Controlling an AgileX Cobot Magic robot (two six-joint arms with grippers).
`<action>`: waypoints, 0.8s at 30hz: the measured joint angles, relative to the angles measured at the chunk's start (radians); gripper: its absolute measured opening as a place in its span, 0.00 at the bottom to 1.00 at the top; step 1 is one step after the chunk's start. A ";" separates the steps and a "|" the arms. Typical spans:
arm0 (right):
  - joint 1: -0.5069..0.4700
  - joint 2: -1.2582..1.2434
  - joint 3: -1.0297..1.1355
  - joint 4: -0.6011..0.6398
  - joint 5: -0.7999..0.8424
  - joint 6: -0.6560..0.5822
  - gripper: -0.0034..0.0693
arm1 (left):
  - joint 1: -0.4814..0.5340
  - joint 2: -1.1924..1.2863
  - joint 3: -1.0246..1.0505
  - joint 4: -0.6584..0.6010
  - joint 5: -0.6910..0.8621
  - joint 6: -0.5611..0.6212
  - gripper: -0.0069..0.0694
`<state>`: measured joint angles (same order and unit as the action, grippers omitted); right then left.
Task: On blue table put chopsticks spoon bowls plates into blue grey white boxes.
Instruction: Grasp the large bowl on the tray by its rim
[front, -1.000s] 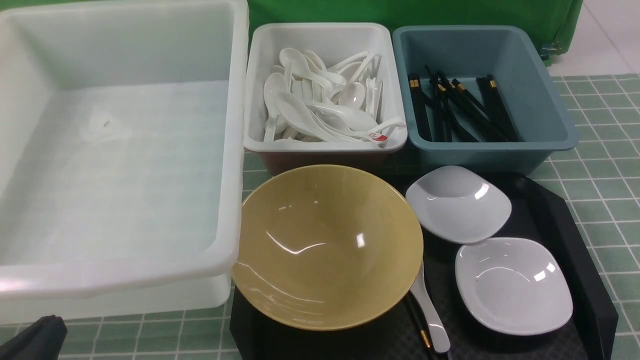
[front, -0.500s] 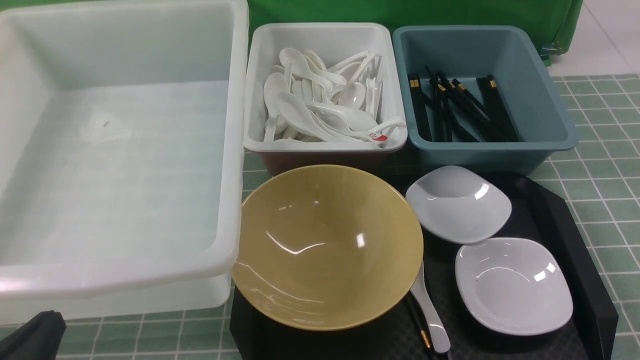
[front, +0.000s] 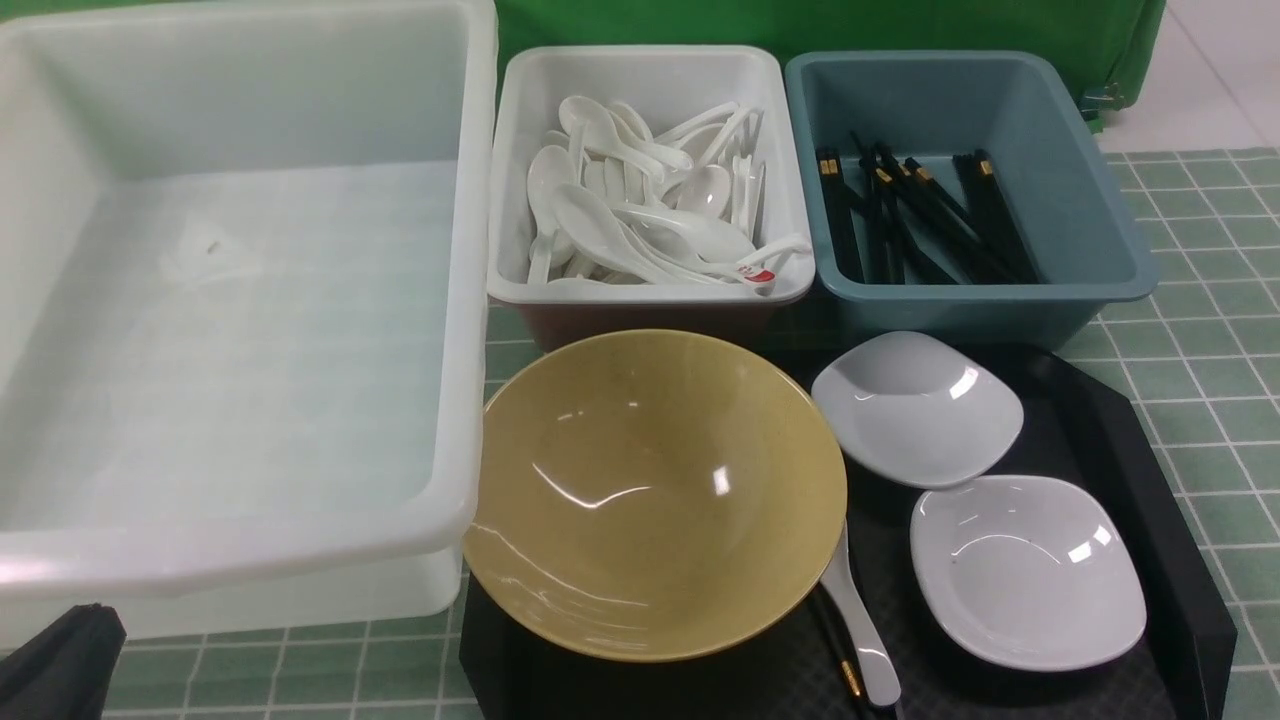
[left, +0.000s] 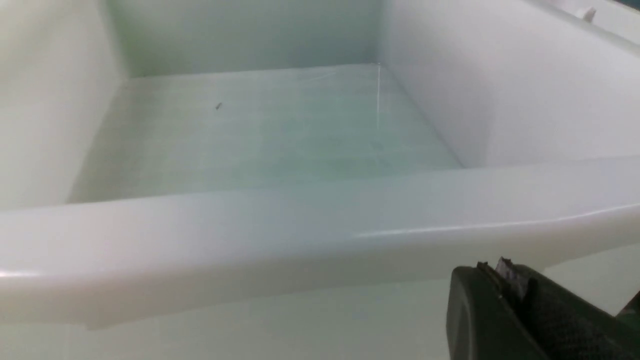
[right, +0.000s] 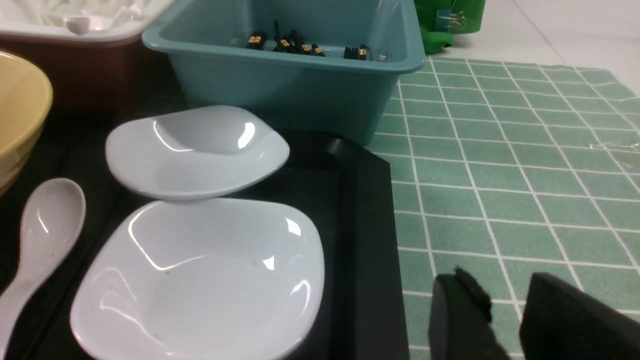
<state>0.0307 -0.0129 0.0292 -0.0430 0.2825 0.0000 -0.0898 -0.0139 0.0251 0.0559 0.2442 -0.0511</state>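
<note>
The left jaws are seen clenched, empty, by the translucent box (left: 300, 240). The right jaws are held parted, empty, over the counter (right: 500, 175).

Place: staged lab-style test set-up for sorting tableware.
Backdrop: green cloth (front: 850, 25) held by a binder clip (right: 446, 22).
Bench (front: 1190, 380): tile-print cover.
Stock: white tub (front: 650, 70) of spoons (front: 640, 210), blue-grey tub (front: 1000, 90) of chopsticks (front: 920, 220).

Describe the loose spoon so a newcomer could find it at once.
Find the black tray at front right. Between its big yellow bowl and the nearer white dish lies a white spoon. Unlike the rest, it is outside the white tub.
</note>
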 joint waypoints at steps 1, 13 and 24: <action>0.000 0.000 0.000 0.000 -0.050 0.000 0.37 | 0.000 0.000 0.001 0.000 -0.052 0.003 0.10; 0.000 0.000 0.000 0.000 -0.902 0.186 0.37 | 0.000 0.000 0.001 0.004 -0.853 -0.017 0.10; 0.000 0.023 -0.260 0.000 -0.545 0.323 0.21 | 0.000 0.078 -0.418 0.003 -0.468 -0.164 0.10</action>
<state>0.0307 0.0098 -0.2312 -0.0430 -0.2627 0.3228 -0.0898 0.0644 -0.3928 0.0586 -0.2239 -0.2152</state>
